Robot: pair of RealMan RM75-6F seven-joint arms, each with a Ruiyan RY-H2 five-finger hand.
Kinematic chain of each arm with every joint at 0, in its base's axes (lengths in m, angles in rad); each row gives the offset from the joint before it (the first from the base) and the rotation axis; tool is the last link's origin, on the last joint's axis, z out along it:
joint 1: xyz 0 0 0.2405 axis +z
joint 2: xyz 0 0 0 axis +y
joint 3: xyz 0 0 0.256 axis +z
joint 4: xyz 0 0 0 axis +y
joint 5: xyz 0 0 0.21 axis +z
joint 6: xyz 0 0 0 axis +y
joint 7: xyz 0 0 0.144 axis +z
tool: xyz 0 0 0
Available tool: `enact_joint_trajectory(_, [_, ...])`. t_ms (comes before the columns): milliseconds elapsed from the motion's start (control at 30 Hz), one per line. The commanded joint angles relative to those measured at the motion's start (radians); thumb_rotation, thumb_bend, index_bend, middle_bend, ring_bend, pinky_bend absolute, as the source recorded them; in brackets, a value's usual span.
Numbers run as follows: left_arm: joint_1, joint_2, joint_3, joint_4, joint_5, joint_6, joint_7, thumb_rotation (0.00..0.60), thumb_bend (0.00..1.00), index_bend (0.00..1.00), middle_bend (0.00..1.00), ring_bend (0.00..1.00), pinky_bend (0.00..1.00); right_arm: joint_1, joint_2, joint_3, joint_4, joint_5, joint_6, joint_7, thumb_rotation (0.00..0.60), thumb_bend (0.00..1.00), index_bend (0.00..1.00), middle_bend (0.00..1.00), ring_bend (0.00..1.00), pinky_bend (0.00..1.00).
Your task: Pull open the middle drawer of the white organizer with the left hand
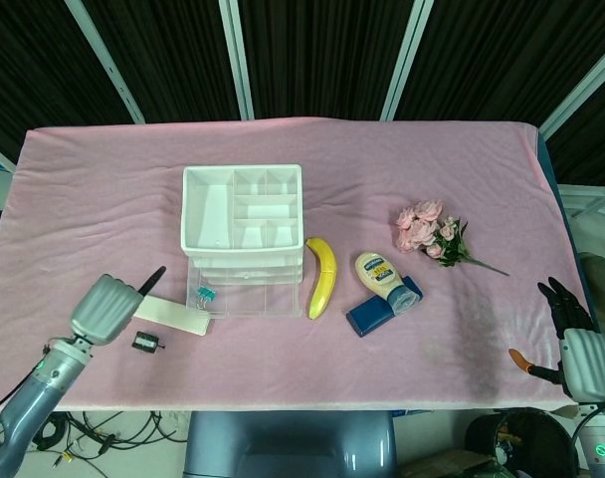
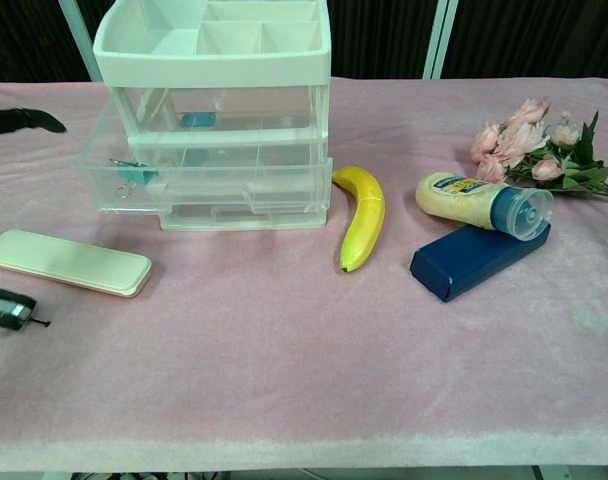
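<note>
Hovering off the front-left corner of the white organizer (image 1: 242, 207), my left hand (image 1: 105, 308) hung above the pink cloth of the worktop (image 1: 462, 159), gripping nothing. Its grey back faced the head camera, and one dark finger pointed out toward the organizer; how the other fingers lay underneath I could not tell. In the chest view only a dark fingertip showed at the left edge.

The middle drawer (image 2: 199, 172) stood pulled forward, its clear front jutting past the drawer above and the one below. A teal binder clip (image 2: 132, 173) lay in its front-left corner, and something small and blue (image 2: 197, 119) showed through the drawer above. The white compartmented tray on top of the organizer looked bare.

A flat cream case (image 2: 68, 262) lay on the cloth just in front of the organizer's left corner, and a small dark-and-silver part (image 2: 10, 308) sat near it, closer to the front edge. A banana (image 2: 361, 217) lay just beside the organizer's right side. Further right, a mayonnaise bottle (image 2: 480, 201) rested on its side, its cap end propped on a dark blue box (image 2: 474, 261). A bunch of pink flowers (image 2: 539, 139) lay behind those.

My right hand (image 1: 578, 342) hung well apart at the worktop's far right edge, dark fingers straight and spread, holding nothing.
</note>
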Motion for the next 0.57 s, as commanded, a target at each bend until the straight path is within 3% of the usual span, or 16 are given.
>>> enact_joint_trajectory(33, [0.101, 0.053, 0.024, -0.04, 0.045, 0.141, -0.102, 0.6, 0.1, 0.06, 0.46, 0.58, 0.54, 0.0, 0.0, 0.0, -0.001, -0.001, 0.001, -0.005, 0.6, 0.08, 0.0, 0.0, 0.0, 0.12])
enact_joint_trajectory(167, [0.183, 0.076, 0.041, -0.05, 0.055, 0.25, -0.199, 0.6, 0.07, 0.01, 0.1, 0.14, 0.18, -0.001, -0.001, -0.001, 0.0, -0.002, 0.002, -0.014, 0.6, 0.08, 0.0, 0.0, 0.0, 0.12])
enact_joint_trajectory(233, [0.226, 0.087, 0.049, -0.05, 0.054, 0.298, -0.25, 0.6, 0.05, 0.0, 0.01, 0.04, 0.06, -0.001, -0.001, -0.001, 0.0, -0.003, 0.003, -0.016, 0.6, 0.08, 0.0, 0.0, 0.0, 0.12])
enact_joint_trajectory(333, [0.272, 0.091, 0.051, -0.034, 0.055, 0.357, -0.293, 0.6, 0.03, 0.0, 0.0, 0.0, 0.0, -0.001, -0.002, -0.001, 0.002, -0.004, 0.005, -0.021, 0.6, 0.08, 0.0, 0.0, 0.0, 0.12])
enact_joint_trajectory(567, [0.337, 0.054, 0.019, 0.053, 0.028, 0.43, -0.413, 0.6, 0.02, 0.0, 0.0, 0.0, 0.0, -0.002, -0.003, -0.003, 0.006, -0.009, 0.009, -0.029, 0.6, 0.08, 0.0, 0.0, 0.0, 0.12])
